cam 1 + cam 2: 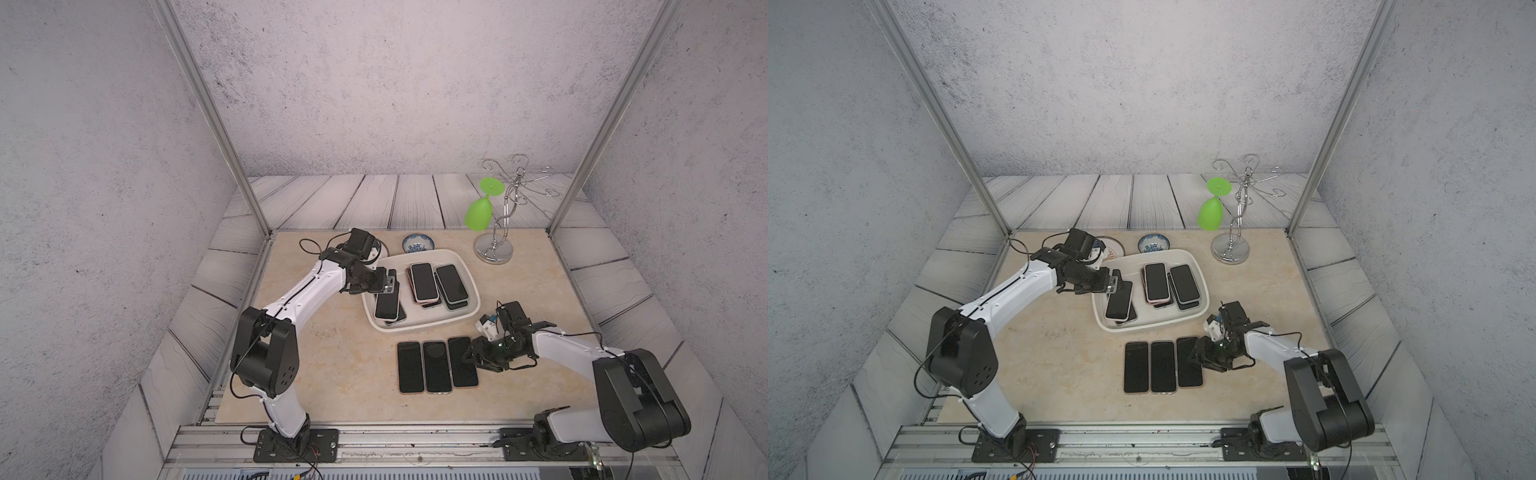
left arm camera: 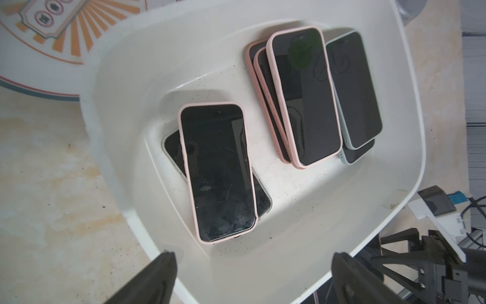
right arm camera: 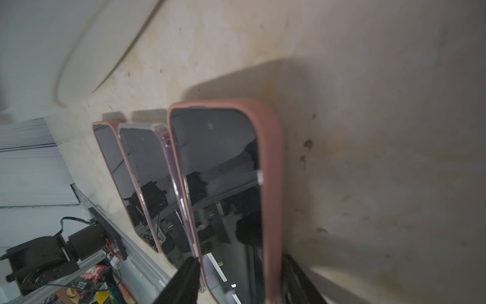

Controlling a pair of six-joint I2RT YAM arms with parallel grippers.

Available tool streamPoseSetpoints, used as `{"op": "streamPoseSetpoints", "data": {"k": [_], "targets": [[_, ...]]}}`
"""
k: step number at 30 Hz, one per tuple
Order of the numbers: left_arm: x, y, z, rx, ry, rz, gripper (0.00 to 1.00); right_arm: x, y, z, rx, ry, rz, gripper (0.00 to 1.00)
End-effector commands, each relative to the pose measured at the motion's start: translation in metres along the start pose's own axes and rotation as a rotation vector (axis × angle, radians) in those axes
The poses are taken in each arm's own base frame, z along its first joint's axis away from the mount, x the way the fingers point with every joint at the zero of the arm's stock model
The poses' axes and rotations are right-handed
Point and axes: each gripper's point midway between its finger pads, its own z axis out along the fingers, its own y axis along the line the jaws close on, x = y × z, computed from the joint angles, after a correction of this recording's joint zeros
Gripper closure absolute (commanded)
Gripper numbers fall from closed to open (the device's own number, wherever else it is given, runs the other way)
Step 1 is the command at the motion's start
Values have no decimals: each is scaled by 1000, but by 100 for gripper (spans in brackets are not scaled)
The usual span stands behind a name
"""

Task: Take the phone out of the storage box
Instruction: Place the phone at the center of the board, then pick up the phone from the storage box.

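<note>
With L tool wide open above storage box and pink-cased phone just ahead of it, drop straight, straddle long edges, pinch top unit only w/o dragging lower phone, lift clear of rim; cannot tell whether R tool, astride placed phone on worktop, grips.

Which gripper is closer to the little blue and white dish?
Left. The left gripper is over the storage box, near the dish; the right gripper is on the box's other side, by the row of phones.
</note>
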Motion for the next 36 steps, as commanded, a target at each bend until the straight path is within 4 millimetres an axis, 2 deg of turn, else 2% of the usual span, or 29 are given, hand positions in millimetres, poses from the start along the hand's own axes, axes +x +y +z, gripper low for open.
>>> {"op": "streamPoseSetpoints", "data": {"k": [1,6,13,16,25,32,36], "targets": [[-4,0,3,-38,16,-15,2,25,-25,-1,116,49,116,43],[-6,4,15,-73,21,-37,2,5,-19,-22,179,-20,50,35],[-12,20,40,-232,85,-49,2,-29,22,-69,183,-130,-78,28],[-14,20,55,-291,127,-15,2,-36,36,-78,163,-145,-114,27],[-2,45,97,-412,245,46,2,-49,58,-92,132,-177,-175,26],[8,50,117,-404,293,52,2,-54,67,-91,103,-182,-199,26],[13,53,122,-410,307,55,2,-56,71,-88,92,-181,-208,26]]}}
